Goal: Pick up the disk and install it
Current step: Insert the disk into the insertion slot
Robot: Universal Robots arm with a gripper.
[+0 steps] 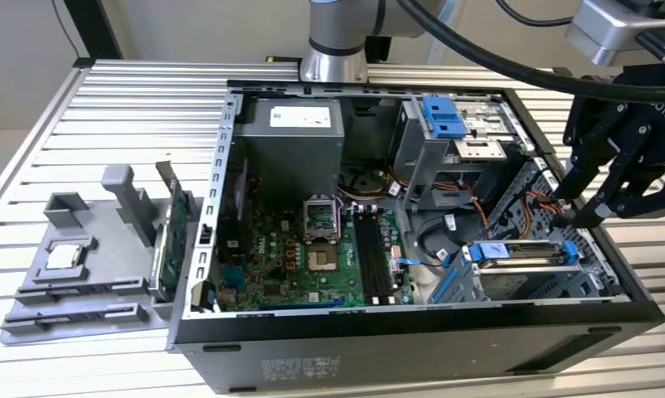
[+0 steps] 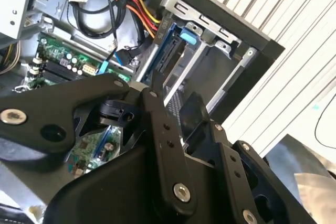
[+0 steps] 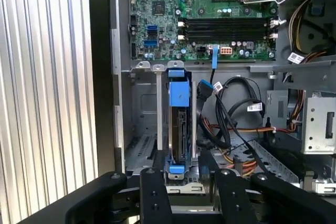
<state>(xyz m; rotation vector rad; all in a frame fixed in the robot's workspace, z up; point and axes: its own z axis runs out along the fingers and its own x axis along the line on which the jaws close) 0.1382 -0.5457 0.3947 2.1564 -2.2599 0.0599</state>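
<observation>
The disk (image 3: 178, 124) is seen seated in the drive bay (image 3: 139, 108) (blue rails showing). The gripper (image 3: 190, 182) is held spread wide near its end, with nothing grasped.

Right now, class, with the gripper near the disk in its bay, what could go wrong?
The black cables lie right beside the disk; a finger of the open gripper might snag them. The metal bay wall stands close by the disk, so the fingers may strike it.

Disk (image 1: 518, 254) in the drive cage (image 1: 485, 286) inside the computer case (image 1: 399, 352).
</observation>
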